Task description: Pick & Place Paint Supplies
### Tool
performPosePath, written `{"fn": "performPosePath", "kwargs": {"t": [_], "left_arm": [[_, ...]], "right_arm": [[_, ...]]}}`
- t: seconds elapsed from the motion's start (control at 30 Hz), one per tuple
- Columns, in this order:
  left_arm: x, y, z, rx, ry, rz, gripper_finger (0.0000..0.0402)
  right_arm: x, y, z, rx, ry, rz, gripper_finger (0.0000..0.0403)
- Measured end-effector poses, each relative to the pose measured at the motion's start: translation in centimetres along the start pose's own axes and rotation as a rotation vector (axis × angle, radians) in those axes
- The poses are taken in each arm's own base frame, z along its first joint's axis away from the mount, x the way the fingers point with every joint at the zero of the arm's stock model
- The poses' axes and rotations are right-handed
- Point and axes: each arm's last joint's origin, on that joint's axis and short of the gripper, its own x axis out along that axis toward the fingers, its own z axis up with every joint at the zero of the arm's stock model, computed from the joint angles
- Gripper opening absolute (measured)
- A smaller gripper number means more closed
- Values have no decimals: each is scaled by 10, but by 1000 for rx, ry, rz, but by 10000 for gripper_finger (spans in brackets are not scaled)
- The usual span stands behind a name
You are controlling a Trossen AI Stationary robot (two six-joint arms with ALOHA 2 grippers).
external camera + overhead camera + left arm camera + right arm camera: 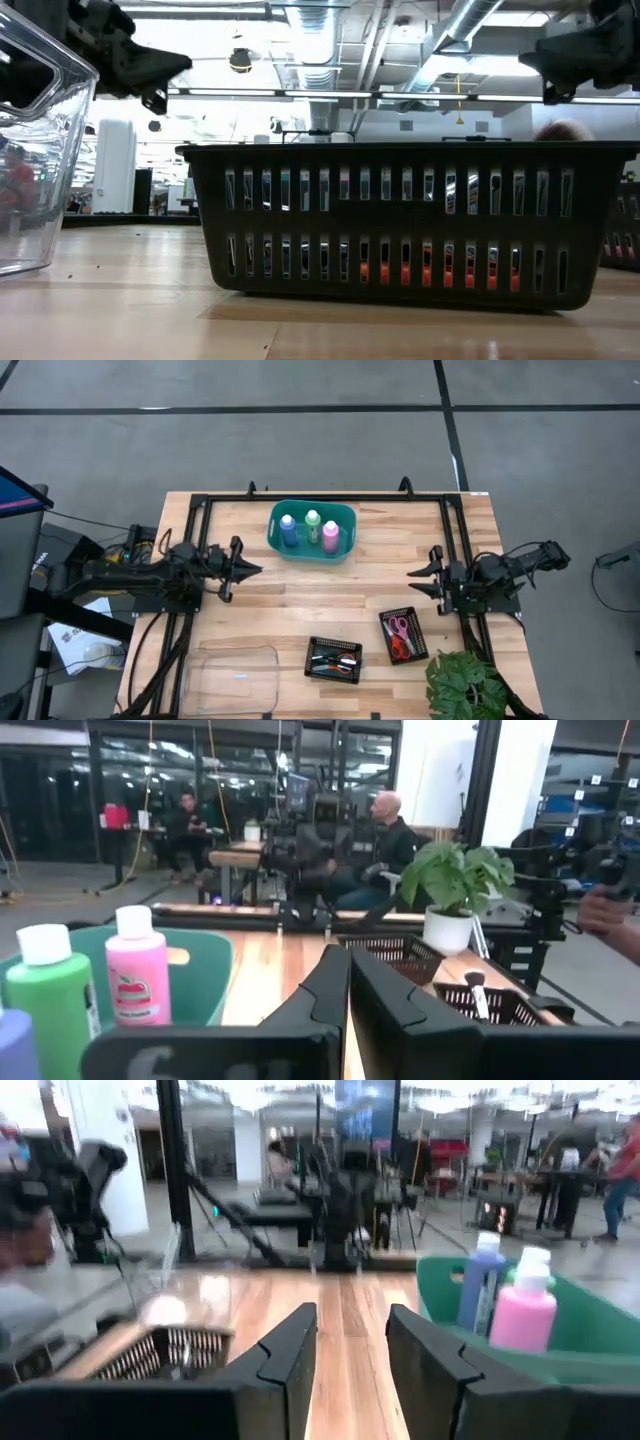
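Three small bottles, blue (289, 530), green (312, 523) and pink (330, 535), stand upright on their bases in a teal basket (345, 520) at the table's far middle. Red and pink scissors (400, 634) lie in a black mesh tray (385, 622) right of centre. Thin dark brushes (332, 658) lie in a second mesh tray (318, 645) near the front. My left gripper (252, 568) hovers shut left of the basket, pointing toward the table's right. My right gripper (413, 581) hovers open on the right, pointing left, with nothing between its fingers (295, 1345).
A clear plastic bin (235, 678) stands at the front left. A potted plant (465, 685) sits at the front right corner. Bare wood lies between the two grippers, in front of the basket. People sit in the room beyond the table.
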Motion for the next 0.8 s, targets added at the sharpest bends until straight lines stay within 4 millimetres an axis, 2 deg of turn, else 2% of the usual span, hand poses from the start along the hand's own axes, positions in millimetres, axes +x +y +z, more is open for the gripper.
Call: {"fn": "performPosePath", "kwargs": {"t": [0.17, 0.33, 0.57, 0.73, 0.8], "left_arm": [[-18, -5, 8, 16, -43, 8, 6], [-33, -7, 10, 41, -77, 79, 6], [-33, -6, 3, 23, -5, 106, 6], [-34, -6, 6, 38, -35, 125, 6], [-34, -5, 6, 41, -35, 148, 6]], "right_arm": [[0, -5, -8, 34, 73, -130, 113], [-1, -6, -12, 30, 115, -150, 114], [0, -6, -11, -53, 116, -150, 114], [1, -8, -7, -85, 73, -176, 114], [3, -9, -12, -105, 33, -210, 114]]}}
